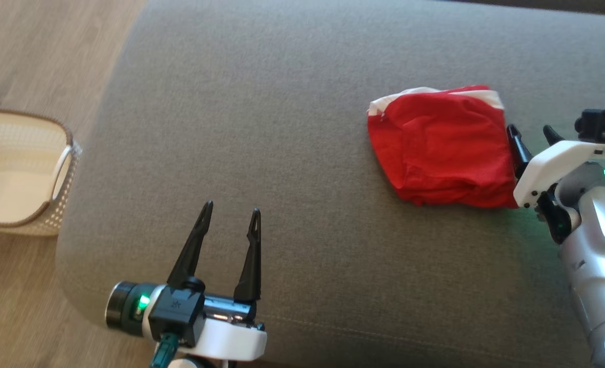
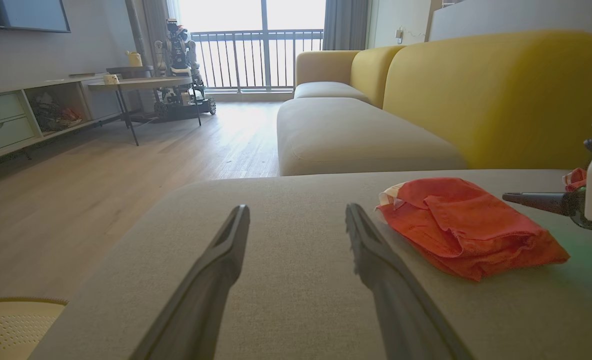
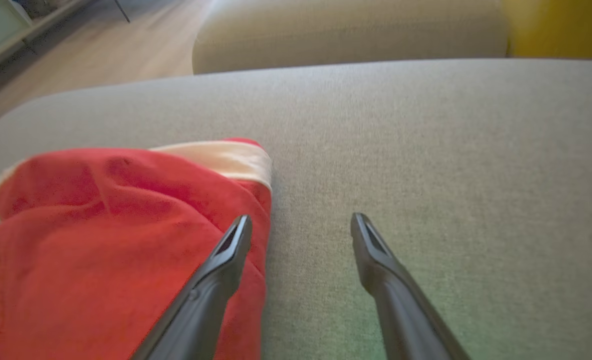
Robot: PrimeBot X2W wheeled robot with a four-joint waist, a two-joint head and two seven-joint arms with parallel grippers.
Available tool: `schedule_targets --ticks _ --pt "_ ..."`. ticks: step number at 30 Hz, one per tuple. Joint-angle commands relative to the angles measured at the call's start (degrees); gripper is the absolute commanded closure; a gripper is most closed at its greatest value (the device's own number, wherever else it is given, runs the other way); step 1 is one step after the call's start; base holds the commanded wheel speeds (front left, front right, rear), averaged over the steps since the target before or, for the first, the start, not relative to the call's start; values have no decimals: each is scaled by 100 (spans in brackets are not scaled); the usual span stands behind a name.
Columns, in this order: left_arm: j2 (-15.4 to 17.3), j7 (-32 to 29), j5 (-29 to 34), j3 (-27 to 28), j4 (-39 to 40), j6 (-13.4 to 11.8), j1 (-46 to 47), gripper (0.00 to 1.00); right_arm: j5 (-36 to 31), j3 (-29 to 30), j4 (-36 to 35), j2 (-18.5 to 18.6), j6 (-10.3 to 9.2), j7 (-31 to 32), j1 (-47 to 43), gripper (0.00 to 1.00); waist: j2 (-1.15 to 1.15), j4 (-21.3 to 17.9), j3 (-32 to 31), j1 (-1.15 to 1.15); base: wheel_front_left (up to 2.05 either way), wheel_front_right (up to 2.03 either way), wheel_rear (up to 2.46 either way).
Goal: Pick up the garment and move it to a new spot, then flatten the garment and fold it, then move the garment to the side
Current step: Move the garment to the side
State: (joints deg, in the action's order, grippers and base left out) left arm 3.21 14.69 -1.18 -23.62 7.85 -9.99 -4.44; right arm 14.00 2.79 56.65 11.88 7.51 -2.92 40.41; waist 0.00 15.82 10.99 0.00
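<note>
Head view: folded garment (image 1: 440,148) beside parted right tool (image 1: 528,129).

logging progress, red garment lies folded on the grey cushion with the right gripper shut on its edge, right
No: the right gripper is open at the edge of the red garment on the grey cushion, per the right wrist view.

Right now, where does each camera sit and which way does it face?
Head view: on the head, looking down on the grey fabric cushion and red garment with white band; left gripper low, right gripper at right, both open.
Left wrist view: left wrist, looking along its fingers across the cushion toward a yellow sofa.
Right wrist view: right wrist, low over the cushion, one finger over the garment's edge.
All three show the garment.
</note>
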Motion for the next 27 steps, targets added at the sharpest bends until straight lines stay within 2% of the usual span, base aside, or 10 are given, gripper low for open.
schedule_targets --ticks 1,8,10,11,15,19,21,22,27 --pt "-31 30 -16 145 228 14 202 0 -39 -168 -32 -3 -2 40 125 0 0 127 143 0 0 0 0" --pt "-33 31 -66 66 142 -15 254 0 129 -607 780 -210 -2 175 193 0 0 171 82 0 0 0 0" --pt "-33 31 -55 70 135 -18 255 0 182 -727 914 -254 -2 144 159 21 0 137 33 0 0 0 0" --pt "-33 31 -48 74 135 -18 254 0 184 -791 964 -252 -2 107 157 100 0 106 15 0 0 0 0" --pt "-33 31 -36 100 137 -5 227 0 165 -980 1081 -149 -2 -128 236 100 0 -92 -67 0 0 0 0" --pt "-33 31 -42 88 159 4 167 0 104 -1154 1089 167 -2 -345 419 100 0 -370 -130 0 0 0 0" --pt "-33 31 -38 82 172 12 144 0 89 -1202 1088 385 -2 -405 559 100 0 -544 -124 0 0 0 0" --pt "-33 31 -27 73 195 34 157 0 57 -1222 1105 650 -2 -428 729 100 0 -697 -67 0 0 0 0" --pt "-33 31 -3 82 247 81 316 0 -72 -1118 1197 1332 -2 -547 1190 100 0 -948 181 0 0 0 0"
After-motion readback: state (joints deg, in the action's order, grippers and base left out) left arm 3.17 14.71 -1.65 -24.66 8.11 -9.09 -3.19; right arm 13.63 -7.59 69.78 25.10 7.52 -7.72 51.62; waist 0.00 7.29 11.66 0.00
